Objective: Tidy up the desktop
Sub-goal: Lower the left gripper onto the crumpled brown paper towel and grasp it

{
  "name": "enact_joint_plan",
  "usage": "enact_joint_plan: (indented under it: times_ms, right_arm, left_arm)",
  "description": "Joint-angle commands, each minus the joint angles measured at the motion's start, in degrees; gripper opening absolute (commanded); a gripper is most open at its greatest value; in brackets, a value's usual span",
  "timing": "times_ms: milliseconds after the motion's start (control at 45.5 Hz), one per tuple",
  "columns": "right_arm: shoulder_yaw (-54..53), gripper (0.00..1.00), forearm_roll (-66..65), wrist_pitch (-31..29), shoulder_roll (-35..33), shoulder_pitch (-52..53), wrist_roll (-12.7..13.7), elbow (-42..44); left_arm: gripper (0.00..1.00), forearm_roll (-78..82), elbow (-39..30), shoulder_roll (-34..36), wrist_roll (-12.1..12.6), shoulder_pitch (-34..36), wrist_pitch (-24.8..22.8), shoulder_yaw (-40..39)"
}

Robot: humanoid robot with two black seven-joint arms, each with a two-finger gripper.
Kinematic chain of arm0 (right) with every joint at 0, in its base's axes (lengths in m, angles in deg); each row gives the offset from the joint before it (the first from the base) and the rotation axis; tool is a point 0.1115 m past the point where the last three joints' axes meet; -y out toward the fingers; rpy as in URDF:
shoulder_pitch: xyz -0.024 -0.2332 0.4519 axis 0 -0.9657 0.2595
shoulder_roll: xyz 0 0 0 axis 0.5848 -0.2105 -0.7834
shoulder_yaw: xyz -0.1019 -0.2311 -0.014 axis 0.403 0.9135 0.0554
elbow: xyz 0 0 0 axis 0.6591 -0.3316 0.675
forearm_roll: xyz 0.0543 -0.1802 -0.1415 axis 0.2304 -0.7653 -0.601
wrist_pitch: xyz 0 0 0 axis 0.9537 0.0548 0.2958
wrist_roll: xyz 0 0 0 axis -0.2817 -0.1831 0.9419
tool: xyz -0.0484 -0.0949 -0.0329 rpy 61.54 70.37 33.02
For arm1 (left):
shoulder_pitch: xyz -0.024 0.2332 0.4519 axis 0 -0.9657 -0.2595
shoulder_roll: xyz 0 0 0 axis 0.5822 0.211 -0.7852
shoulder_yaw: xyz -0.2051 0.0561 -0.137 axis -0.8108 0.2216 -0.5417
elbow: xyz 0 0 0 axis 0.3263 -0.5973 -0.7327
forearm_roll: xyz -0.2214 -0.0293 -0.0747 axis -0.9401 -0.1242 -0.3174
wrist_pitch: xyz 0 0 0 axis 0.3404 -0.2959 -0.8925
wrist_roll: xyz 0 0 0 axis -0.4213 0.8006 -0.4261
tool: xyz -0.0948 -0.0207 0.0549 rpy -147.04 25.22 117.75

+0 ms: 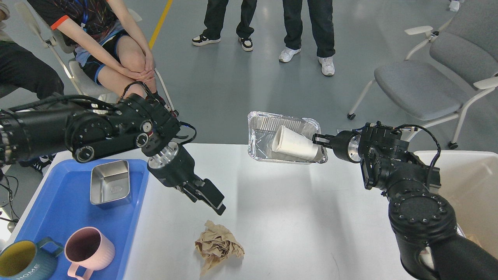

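Left gripper: fingers spread wide, empty, hanging just above the crumpled brown paper on the desktop. Best stay spread wide and drop straight over the wad. Right gripper: clamped on the foil tray; hold level, cup inside.

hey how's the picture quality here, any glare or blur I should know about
Head view: sharp throughout, no motion blur on either arm. Soft glare brightens the white desktop and the crinkled silver foil tray. The crumpled brown paper ball casts only a faint shadow. The wide lens bows lines slightly near the frame edges.
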Motion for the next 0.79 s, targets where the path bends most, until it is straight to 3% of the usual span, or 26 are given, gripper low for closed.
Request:
enact_joint_plan:
  times_ms: [0, 373, 527, 768]
  right_arm:
    - [0.0, 0.00, 0.0, 0.1, 0.0, 0.0, 0.0, 0.0]
    - [0.0, 0.00, 0.0, 0.1, 0.0, 0.1, 0.0, 0.0]
    - [0.0, 0.00, 0.0, 0.1, 0.0, 0.1, 0.0, 0.0]
    - [0.0, 0.00, 0.0, 0.1, 0.0, 0.1, 0.0, 0.1]
  left_arm:
    - [0.96, 1.8, 0.5, -3.9, 0.0, -3.7, 1.8, 0.2]
    - [0.96, 8.4, 6.9, -4.7, 0.1, -11.0, 7.4, 1.7]
    - [0.96, 8.7, 12.8, -8.7, 0.3, -15.1, 11.3, 1.8]
    - [0.96, 8.7, 16.7, -12.8, 0.1, -18.2, 11.7, 1.9]
